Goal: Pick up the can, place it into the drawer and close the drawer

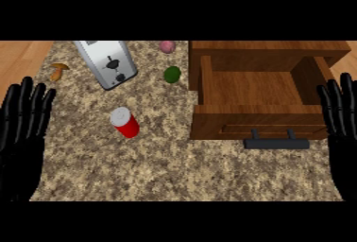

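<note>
Red can (125,122) (upright) beside open drawer (255,96)

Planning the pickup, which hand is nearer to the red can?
Left. The left hand rests open at the counter's left edge beside the red can; the right hand is far across, past the drawer.

The left hand (24,137) shows at the left edge of the head view, palm flat, fingers straight and pointing up, slightly spread; the right hand (342,137) shows at the right edge in a matching pose, fingers straight and upright, partly cut off by the edge; both are open, resting, holding nothing; both forearms show
</note>
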Tool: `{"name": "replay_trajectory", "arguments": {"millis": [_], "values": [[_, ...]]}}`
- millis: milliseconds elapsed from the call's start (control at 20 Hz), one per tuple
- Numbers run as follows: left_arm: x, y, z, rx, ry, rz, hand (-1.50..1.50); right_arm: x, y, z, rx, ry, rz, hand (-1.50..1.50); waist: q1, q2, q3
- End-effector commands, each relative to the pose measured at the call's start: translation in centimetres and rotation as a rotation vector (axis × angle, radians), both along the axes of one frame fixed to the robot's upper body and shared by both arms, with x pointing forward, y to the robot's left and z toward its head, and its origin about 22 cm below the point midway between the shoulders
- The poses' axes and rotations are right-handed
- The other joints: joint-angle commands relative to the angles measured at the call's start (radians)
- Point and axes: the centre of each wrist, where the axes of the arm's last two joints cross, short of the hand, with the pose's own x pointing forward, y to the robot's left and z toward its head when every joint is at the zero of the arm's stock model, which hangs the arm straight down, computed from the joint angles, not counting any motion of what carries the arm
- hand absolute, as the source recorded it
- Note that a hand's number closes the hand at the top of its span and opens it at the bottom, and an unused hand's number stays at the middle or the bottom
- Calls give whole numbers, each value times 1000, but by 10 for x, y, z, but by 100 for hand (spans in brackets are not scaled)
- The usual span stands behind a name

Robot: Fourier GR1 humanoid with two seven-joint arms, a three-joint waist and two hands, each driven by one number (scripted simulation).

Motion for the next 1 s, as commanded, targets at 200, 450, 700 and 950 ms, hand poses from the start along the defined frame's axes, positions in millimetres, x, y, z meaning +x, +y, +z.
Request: {"name": "replay_trajectory", "arguments": {"millis": [200,450,700,950], "values": [[24,-27,15,9,-72,-504,-150,0,-1,-2,9,-52,19,-150,-25,5,18],[38,-8,-9,147,316,-468,-150,-2,-2,-28,47,296,-98,-150,-13,4,18],[46,6,3,121,334,-498,-150,-23,-15,-22,37,306,-126,-150,-2,1,18],[42,6,-2,109,367,-479,-150,-23,-30,-24,48,309,-118,-150,2,1,18]]}}
